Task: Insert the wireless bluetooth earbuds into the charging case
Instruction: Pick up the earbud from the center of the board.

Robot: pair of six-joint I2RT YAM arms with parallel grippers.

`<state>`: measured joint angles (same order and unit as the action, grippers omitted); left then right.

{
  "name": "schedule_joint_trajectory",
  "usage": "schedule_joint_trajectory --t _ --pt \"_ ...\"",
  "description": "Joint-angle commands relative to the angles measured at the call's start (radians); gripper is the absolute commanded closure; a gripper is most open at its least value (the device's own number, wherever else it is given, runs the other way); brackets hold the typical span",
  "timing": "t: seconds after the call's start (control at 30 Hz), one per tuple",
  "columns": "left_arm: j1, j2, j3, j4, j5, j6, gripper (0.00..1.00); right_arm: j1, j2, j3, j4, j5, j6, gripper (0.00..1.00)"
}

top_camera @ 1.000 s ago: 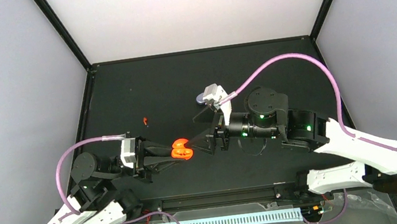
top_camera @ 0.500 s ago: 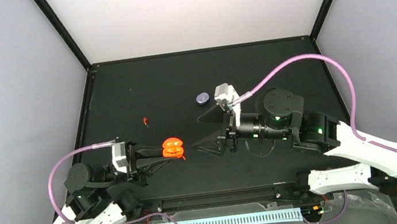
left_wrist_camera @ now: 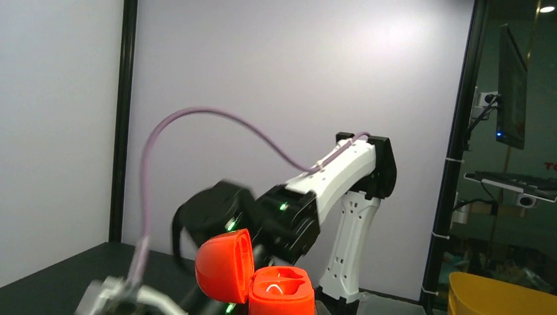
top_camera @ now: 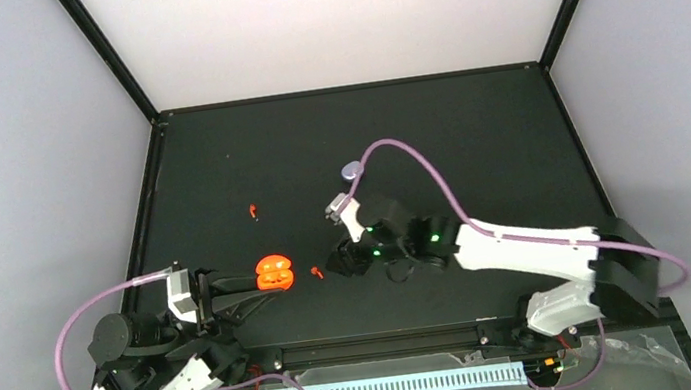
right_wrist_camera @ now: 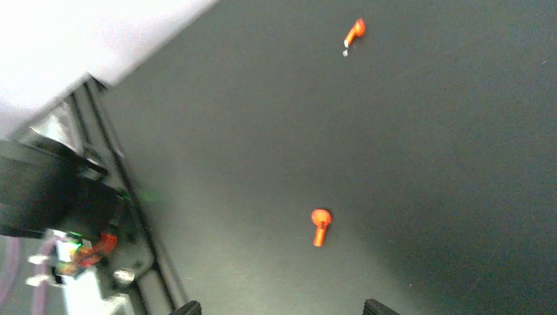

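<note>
The glossy red-orange charging case [top_camera: 274,272] (pebble-smooth, hinged lid swung open) is clamped between the closed fingers of the left gripper [top_camera: 263,287]. The right gripper [right_wrist_camera: 281,307] is held spread and empty; a tiny hook-shaped earbud [right_wrist_camera: 320,226] is seen on the matte black table [right_wrist_camera: 427,164] just ahead of its fingertips.

Of the right tool [right_wrist_camera: 282,308] only fingertips [right_wrist_camera: 378,307] show at the edge — the orange case [left_wrist_camera: 279,292] is cropped below.

Black table [top_camera: 475,138]; pale walls [top_camera: 338,14]; monitor [left_wrist_camera: 512,85] above yellow bin [left_wrist_camera: 502,296].
</note>
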<state>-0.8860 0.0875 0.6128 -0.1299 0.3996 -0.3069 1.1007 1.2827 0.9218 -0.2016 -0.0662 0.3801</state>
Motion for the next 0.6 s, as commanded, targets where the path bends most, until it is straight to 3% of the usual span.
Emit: schedule_joint_trajectory --t 0.0,0.2,0.57 --pt "-0.006 -0.027 0.022 -0.095 -0.029 -0.006 0.98 -0.003 0.167 0.019 0.132 0.029 0.027 0.42" --pt "-0.005 -0.047 0.015 -0.125 -0.022 -0.002 0.98 -0.004 0.391 0.129 0.13 0.01 0.03 0.53" --pt "-0.005 -0.075 0.0 -0.157 -0.033 0.01 0.98 -0.005 0.607 0.318 -0.008 0.038 -0.026 0.56"
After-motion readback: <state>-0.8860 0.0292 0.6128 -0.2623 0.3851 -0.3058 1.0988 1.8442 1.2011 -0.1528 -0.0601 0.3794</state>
